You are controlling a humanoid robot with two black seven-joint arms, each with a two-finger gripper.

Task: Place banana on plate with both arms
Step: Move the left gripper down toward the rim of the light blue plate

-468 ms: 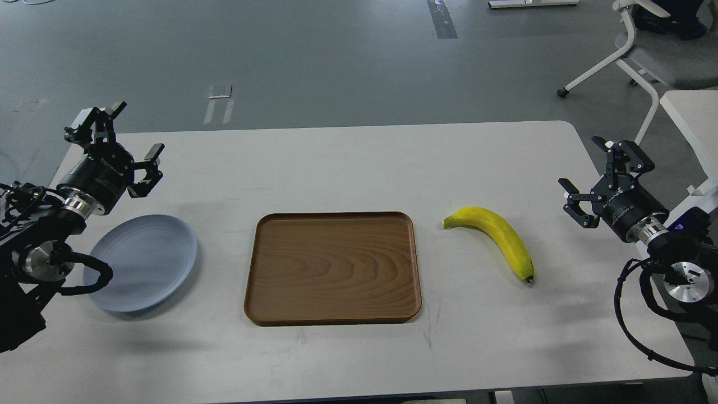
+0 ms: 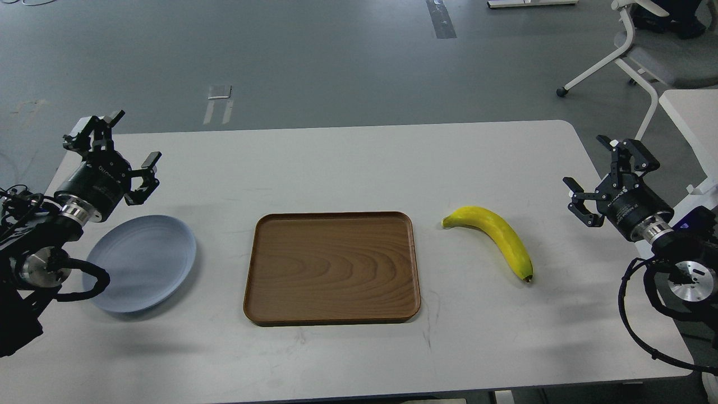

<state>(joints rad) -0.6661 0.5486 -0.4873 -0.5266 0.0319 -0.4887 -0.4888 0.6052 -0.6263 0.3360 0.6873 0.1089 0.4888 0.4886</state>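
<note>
Judging from how things lie, nothing of the task is done yet: the banana [image 2: 495,238] lies bare on the counter [image 2: 348,163] toward its right edge, touched by neither arm, and the plate [image 2: 142,262] sits empty near the left edge, so the whole pick, carry and set-down is left to do. Between them, about the middle of the counter toward the near edge, rests a brown wooden tray [image 2: 332,267], also empty; it lies on the straight line from fruit to plate, which I judge means the banana must be lifted over or around it, perhaps passed from one arm to the other. The right hand [image 2: 601,172] hangs over the right edge, near the banana but clearly apart from it, with its fingers spread and nothing between them. The left hand [image 2: 120,145] is raised over the far left corner, just beyond the plate and not touching it, its fingers likewise spread wide and empty. The banana's greenish stem points toward the tray and its dark tip toward the near right corner. By count: one banana, one plate, one tray, two arms with one hand each. Off the counter, past its far right corner, stands one white-framed chair [image 2: 639,50] on the grey floor, and a second white surface [image 2: 693,120] shows at the right.
</note>
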